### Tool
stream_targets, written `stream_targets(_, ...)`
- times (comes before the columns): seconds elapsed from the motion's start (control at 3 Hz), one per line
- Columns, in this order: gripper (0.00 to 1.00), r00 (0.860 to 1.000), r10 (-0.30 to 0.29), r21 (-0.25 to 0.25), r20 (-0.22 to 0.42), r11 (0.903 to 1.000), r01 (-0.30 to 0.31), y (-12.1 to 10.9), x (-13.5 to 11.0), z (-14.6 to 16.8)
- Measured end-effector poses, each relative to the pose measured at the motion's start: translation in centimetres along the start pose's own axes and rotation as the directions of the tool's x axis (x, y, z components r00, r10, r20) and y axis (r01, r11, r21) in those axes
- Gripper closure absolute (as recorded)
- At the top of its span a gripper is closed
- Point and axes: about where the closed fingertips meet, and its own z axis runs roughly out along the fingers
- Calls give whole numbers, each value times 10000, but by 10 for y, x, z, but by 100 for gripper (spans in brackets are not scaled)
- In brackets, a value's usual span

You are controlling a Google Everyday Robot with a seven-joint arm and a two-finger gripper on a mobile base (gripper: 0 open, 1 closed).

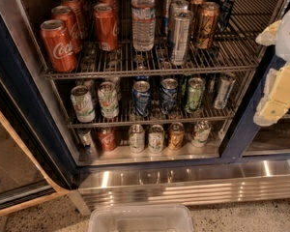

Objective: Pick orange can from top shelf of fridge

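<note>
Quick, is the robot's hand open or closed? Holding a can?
Gripper: at the right edge, outside the fridge, holding nothing; it is open.

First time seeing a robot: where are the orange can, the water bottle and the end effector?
orange can [206, 27]: camera view, front can's body, mid-height.
water bottle [143, 14]: camera view, its label.
end effector [275, 83]: camera view, right edge beside the fridge [239, 139], its yellow part.
</note>
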Motion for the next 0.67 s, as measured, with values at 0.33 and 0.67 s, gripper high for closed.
stream_targets(0.33, 0, 9903, 536, 488, 1281, 9970, -603, -21, 0, 8)
stream_targets(0.67, 0, 9847, 543, 874, 1658, 9937, -695, -29, -10, 3)
